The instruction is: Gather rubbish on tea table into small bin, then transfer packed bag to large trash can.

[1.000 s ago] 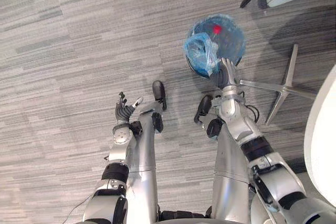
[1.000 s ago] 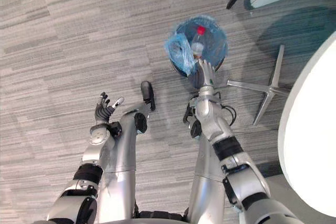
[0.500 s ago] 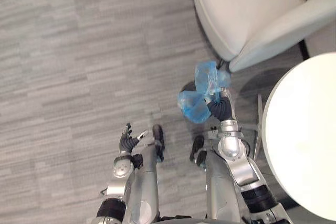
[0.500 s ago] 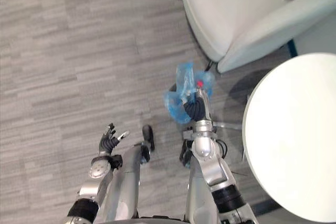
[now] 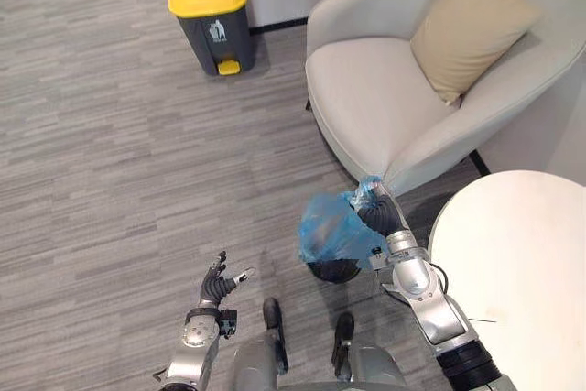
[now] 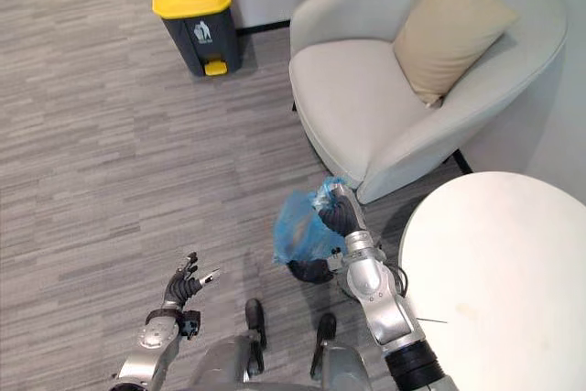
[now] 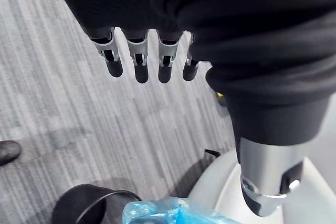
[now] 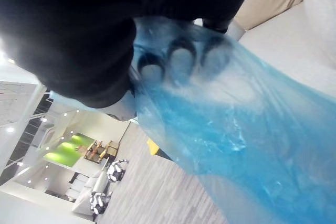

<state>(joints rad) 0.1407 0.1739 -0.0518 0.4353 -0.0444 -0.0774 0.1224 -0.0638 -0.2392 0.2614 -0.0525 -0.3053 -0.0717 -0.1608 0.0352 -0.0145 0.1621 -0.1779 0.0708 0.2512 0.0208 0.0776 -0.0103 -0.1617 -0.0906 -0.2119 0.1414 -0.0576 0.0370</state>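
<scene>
A blue plastic bag [image 5: 326, 230] hangs above the small black bin [image 5: 335, 270] on the floor. My right hand [image 5: 377, 216] is shut on the bag's gathered top, beside the armchair's front edge. In the right wrist view the bag [image 8: 236, 129] drapes over my curled fingers [image 8: 180, 59]. The large dark trash can with a yellow lid [image 5: 210, 14] stands far off by the wall. My left hand [image 5: 216, 287] hovers low over the carpet, open and holding nothing; its fingers [image 7: 137, 62] are straight, with the bin [image 7: 86, 206] and bag [image 7: 168, 215] beyond them.
A white armchair [image 5: 385, 107] with a beige cushion [image 5: 467, 29] stands just behind the bag. The round white tea table [image 5: 517, 263] is on the right. Grey carpet [image 5: 110, 162] stretches between me and the trash can.
My right hand has closed on the bag and lifted it out of the small bin. The camera has swung upward, bringing the armchair and the yellow-lidded can into view.
</scene>
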